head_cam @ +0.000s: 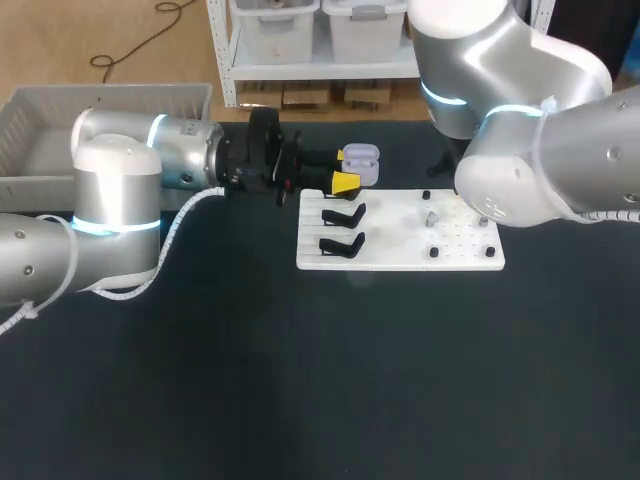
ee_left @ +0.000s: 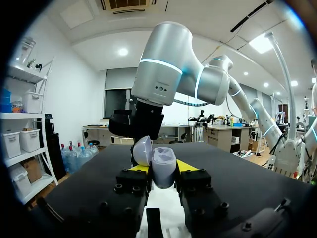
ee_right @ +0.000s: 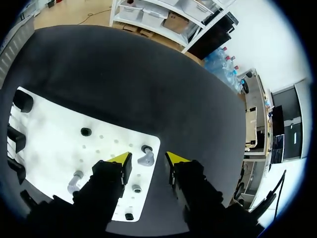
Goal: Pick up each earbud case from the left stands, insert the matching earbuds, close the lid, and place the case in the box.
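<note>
Earbud case (ee_left: pixel 164 168), lid open, pinched in left jaws | right jaws spread, earbud (ee_right: pixel 146 159) ahead between them | risk: off-centre closing could flick earbud aside

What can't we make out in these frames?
1. right gripper: hidden in the head view under the right arm.
2. case: whether anything sits inside; too small in the head view, wells unclear in the left wrist view.
3. box: floor partly covered by the left arm, head view.
</note>
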Controlling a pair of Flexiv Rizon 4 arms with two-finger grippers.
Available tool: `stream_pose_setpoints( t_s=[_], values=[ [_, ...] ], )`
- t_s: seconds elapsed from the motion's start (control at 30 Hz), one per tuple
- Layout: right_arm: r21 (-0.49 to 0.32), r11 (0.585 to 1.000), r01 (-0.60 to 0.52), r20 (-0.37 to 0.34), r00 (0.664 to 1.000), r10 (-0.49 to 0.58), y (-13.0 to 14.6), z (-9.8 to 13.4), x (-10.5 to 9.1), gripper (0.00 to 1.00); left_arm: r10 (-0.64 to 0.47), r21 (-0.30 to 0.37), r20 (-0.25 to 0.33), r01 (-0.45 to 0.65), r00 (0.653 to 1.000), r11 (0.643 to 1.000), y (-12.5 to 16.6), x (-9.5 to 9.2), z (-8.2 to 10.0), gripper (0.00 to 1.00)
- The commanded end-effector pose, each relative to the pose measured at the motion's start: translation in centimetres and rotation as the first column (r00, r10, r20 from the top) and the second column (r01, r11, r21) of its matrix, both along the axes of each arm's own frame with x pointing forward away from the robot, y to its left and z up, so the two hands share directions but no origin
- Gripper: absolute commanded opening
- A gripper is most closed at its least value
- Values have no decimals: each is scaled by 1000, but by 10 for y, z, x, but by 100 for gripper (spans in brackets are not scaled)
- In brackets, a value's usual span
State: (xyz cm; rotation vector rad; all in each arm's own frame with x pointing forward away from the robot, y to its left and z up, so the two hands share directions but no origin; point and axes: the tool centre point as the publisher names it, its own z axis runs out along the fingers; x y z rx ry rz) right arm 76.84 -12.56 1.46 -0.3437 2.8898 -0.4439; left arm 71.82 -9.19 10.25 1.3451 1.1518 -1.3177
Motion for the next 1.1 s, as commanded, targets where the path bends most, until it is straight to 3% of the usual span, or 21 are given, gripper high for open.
stream_pose_setpoints(
  t_s=[0.03, 0.87, 1.1],
  values=[
    [-2, 1000, 2, 7, 1000, -2, -1, -1, -1, 42, -1, 1, 0, 1, 1000, 1000, 0, 0, 0, 0],
    [-8, 1000, -10, -7, 1000, 10, -1, -4, 0, 31, -1, 1, 0, 1, 1000, 1000, 0, 0, 0, 0],
    [-9, 1000, -11, -11, 1000, 11, -1, -6, 0, 22, -1, 1, 0, 1, 1000, 1000, 0, 0, 0, 0]
  ],
)
